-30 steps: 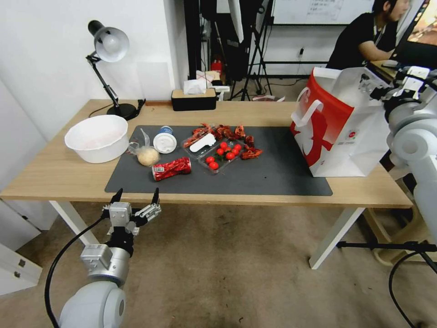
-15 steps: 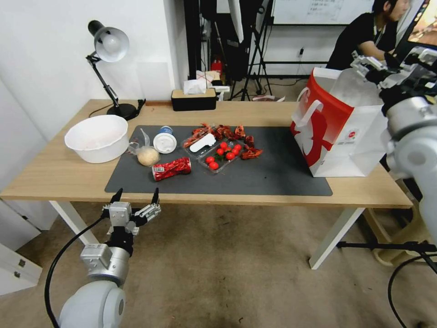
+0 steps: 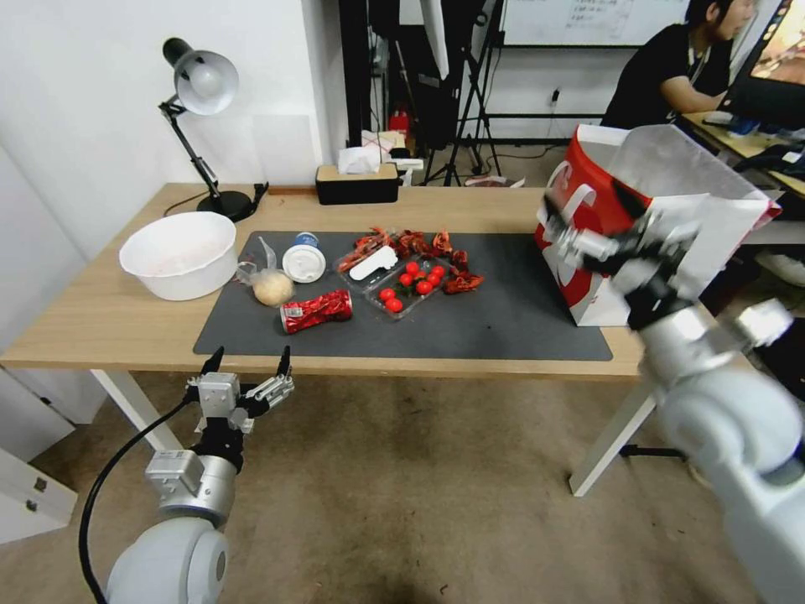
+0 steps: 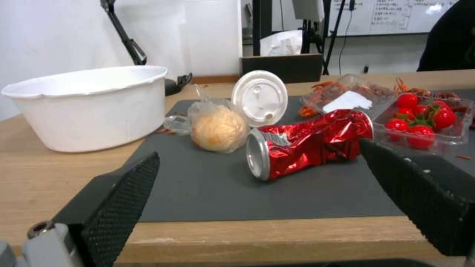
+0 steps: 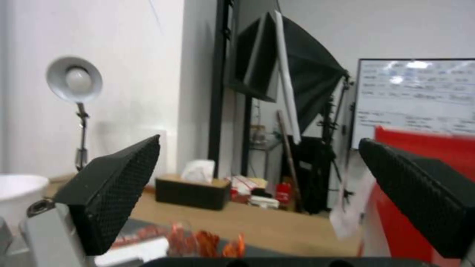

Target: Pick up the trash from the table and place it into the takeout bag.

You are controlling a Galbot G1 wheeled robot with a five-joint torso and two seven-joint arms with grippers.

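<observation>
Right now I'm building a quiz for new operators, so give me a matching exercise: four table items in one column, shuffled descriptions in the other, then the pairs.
Items:
1. crushed red can
2. white bowl
3. takeout bag
4. bun in clear bag

Descriptions:
A. stands upright at the right end of the table
B. on bare wood, left of the mat
C. lies on its side near the mat's front edge
D. between the bowl and the can

Pairs: 1-C, 2-B, 3-A, 4-D

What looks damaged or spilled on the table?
The red can is crushed and lies on its side on the grey mat. Red scraps lie loose around the clear tubs. The cup lies tipped over.
</observation>
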